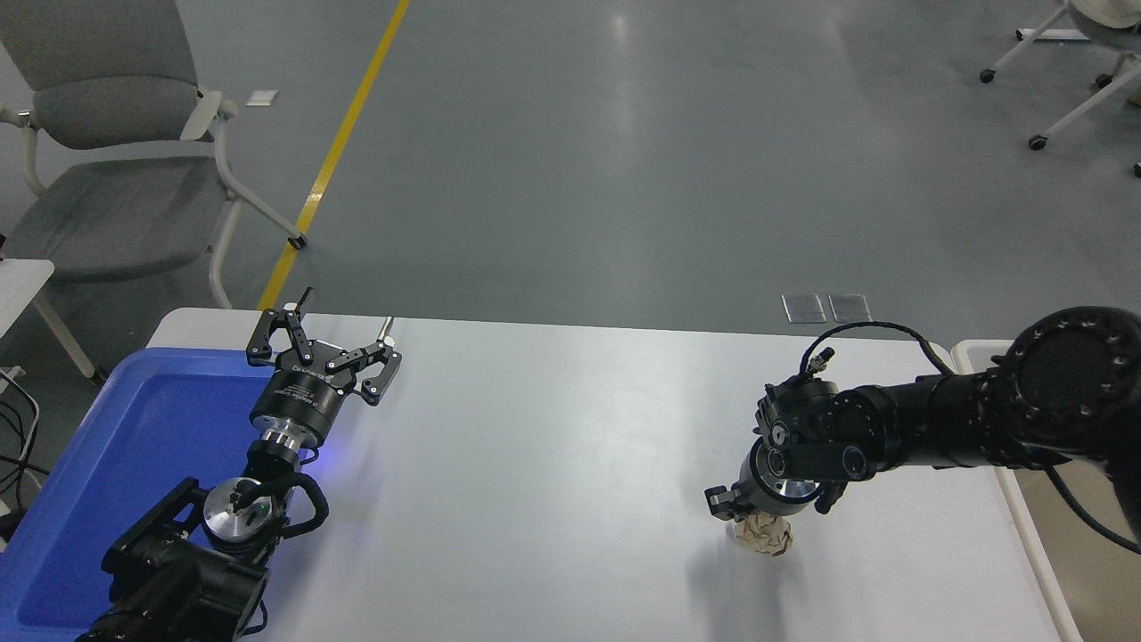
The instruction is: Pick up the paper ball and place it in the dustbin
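head view: one frame, high camera looking forward and down over the white table point(553, 464)
right arm: enters from the right edge, bends down toward the table near its right side
right gripper point(759, 515): points straight down, directly over the paper ball; wrist hides the fingers, so cannot tell whether they are apart or clamped
paper ball point(765, 535): crumpled tan wad on the table, near-right area, right under the right gripper; contact unclear
dustbin point(1025, 526): cream bin at the table's right edge, only pale rim and part of the inside visible, partly behind the right arm
left arm: parked lower left, over the blue tray point(107, 481)
left gripper point(343, 343): fingers spread apart, holding nothing, above the table's far-left part
background: grey chair point(116, 169) far left, yellow floor line point(334, 156)
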